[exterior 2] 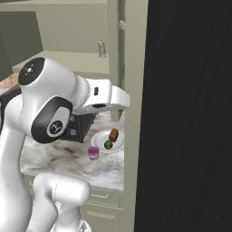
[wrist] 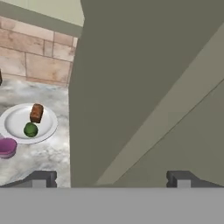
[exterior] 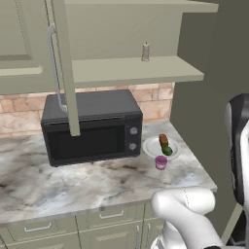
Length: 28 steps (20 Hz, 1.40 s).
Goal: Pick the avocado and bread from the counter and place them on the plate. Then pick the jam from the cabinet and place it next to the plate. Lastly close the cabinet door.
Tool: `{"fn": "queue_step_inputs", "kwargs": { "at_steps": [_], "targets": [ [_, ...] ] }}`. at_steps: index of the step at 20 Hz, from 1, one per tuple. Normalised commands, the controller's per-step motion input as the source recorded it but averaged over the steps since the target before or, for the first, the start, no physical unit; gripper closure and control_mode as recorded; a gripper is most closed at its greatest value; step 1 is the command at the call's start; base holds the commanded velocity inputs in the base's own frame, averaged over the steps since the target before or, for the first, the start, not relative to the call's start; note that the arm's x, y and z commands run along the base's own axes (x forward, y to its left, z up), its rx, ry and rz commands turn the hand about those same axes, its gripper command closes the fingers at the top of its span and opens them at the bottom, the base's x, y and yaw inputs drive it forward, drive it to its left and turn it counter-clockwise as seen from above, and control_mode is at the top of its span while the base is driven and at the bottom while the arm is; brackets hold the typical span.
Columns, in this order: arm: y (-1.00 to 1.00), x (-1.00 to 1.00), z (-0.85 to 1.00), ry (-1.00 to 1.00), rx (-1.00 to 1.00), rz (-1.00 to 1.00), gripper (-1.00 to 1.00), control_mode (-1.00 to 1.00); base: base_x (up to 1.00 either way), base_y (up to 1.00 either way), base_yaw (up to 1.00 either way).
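A: Start at the left. What is there?

B: The cabinet door (exterior: 62, 68) stands swung open, edge-on, its silver bar handle (exterior: 54, 68) facing left. Below it a black microwave (exterior: 91, 127) sits on the marbled bench (exterior: 58, 182), against a brick backsplash (exterior: 19, 109).

A: And the cabinet itself?

B: The cabinet (exterior: 131, 44) is open; a thin beige shaker (exterior: 145, 51) stands on its shelf (exterior: 136, 70).

A: Where is the end effector?

B: In the hand view the end effector (wrist: 111, 178) shows two dark fingertips (wrist: 41, 178) set wide apart, nothing between them. It looks at a tall olive-green panel (wrist: 144, 87) close ahead.

A: The task's things, relative to it?

B: All lie left of the end effector and below it. The plate (wrist: 15, 127) is on the bench beside that panel. The bread (wrist: 36, 113) and the avocado (wrist: 30, 129) both rest on the plate, the bread at the farther side, the avocado nearer, just beside each other. The jam (wrist: 7, 147) stands on the bench just off the plate's near rim, at the left edge of the hand view.

A: Touching the plate?

B: Very close; I cannot tell whether they touch.
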Motion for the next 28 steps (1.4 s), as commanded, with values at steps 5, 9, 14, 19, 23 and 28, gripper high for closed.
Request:
{"fn": "queue_step_inputs", "kwargs": {
  "at_steps": [5,9,14,19,23,28],
  "targets": [
    [-0.14,0.67,-0.34,-0.05,0.00,0.27,-1.00,-1.00,0.00,0.00,0.00],
    [0.08,0.97,-0.31,0.00,0.00,0.09,-1.00,-1.00,0.00,0.00,0.00],
    [0.53,1.00,-0.44,0.00,0.00,0.00,-1.00,-1.00,0.00,0.00,0.00],
    [0.57,1.00,-0.52,0.03,0.00,0.01,-1.00,-1.00,0.00,0.00,0.00],
    [0.97,1.00,-0.90,0.11,0.00,0.04,-1.00,-1.00,0.00,0.00,0.00],
    [0.84,1.00,-0.72,0.07,0.00,0.04,-1.00,-1.00,0.00,0.00,0.00]
  ]
}}
